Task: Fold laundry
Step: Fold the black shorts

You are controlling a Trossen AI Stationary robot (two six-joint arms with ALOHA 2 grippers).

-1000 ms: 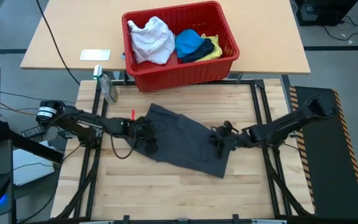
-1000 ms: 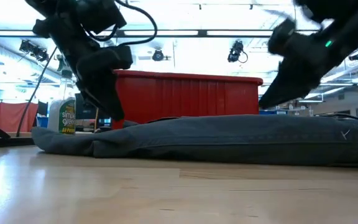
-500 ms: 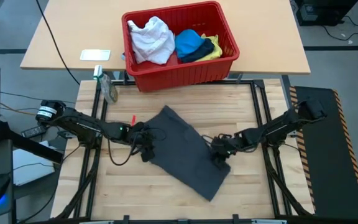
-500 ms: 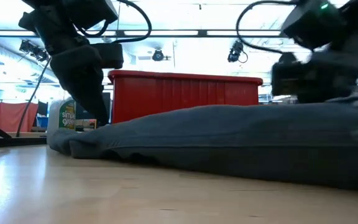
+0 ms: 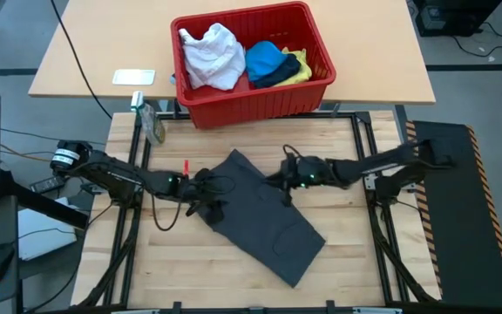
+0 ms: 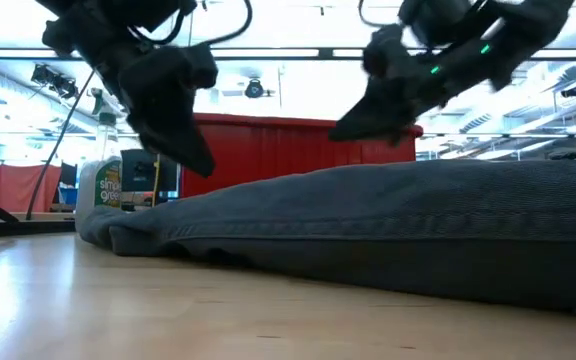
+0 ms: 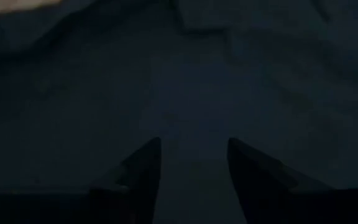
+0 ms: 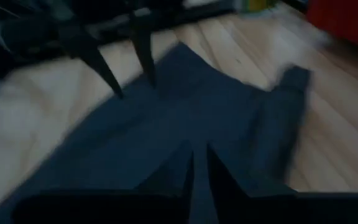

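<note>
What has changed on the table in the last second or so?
The right gripper swung from the dark grey garment's near right side across to its far edge, fingers drawing together, and the cloth turned, its long end now nearer the front. The left gripper stayed at the cloth's left edge. The red basket and its clothes did not move.

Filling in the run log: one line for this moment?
garment: dark grey cloth flat on table | left gripper: open over its left edge | right gripper: at its far edge | basket: other laundry
</note>
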